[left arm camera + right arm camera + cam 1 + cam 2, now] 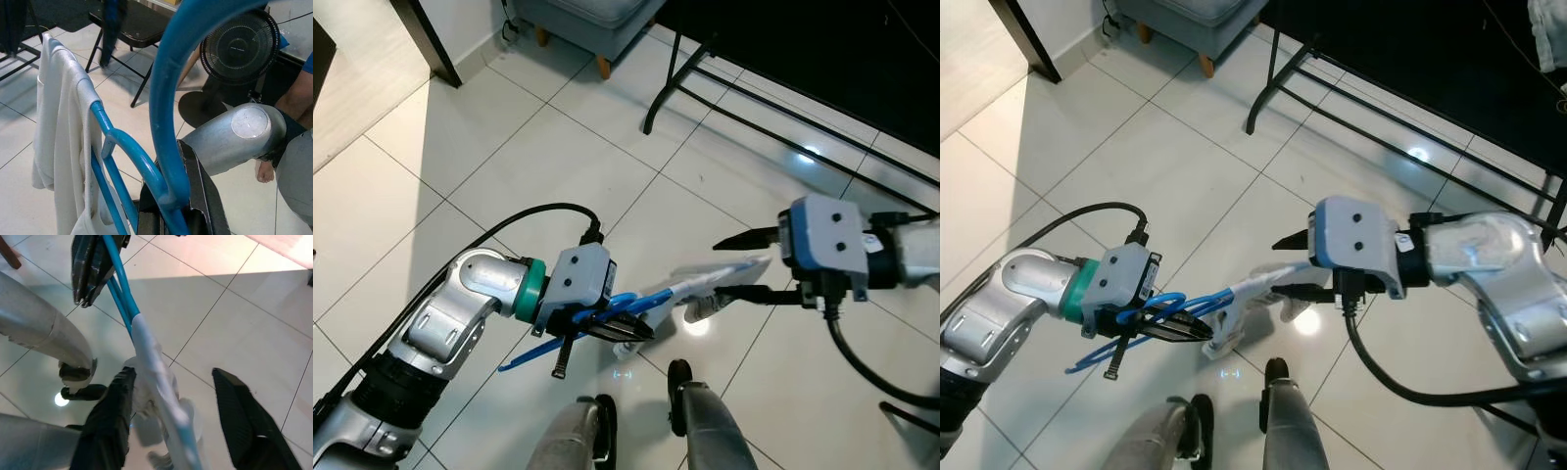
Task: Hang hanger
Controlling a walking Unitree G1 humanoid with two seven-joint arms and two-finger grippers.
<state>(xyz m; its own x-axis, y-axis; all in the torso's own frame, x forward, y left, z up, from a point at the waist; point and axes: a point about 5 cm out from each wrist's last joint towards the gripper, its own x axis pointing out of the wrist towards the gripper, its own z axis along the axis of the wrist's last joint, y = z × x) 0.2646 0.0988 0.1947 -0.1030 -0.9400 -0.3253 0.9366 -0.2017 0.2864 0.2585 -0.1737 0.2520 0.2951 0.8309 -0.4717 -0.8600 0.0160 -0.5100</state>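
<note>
Robot legs point(705, 431) show nearest, low in the head views, standing on a white tiled floor point(509, 166). Just above them, the left gripper point(607, 328) has its jaws pressed onto one end of a blue hanger point(631, 304), which is held in the air over the tiles. A white garment point(724, 274) is draped on the hanger's other end. The right gripper point(744, 264) reaches in from the opposite side, its jaws spread wide on either side of the garment-covered end, not touching it. A black metal rack frame point(705, 73) stands on the floor beyond, near a grey seat point(587, 20). The left wrist view shows a black fan point(239, 49) and a person's bare foot point(265, 171).
</note>
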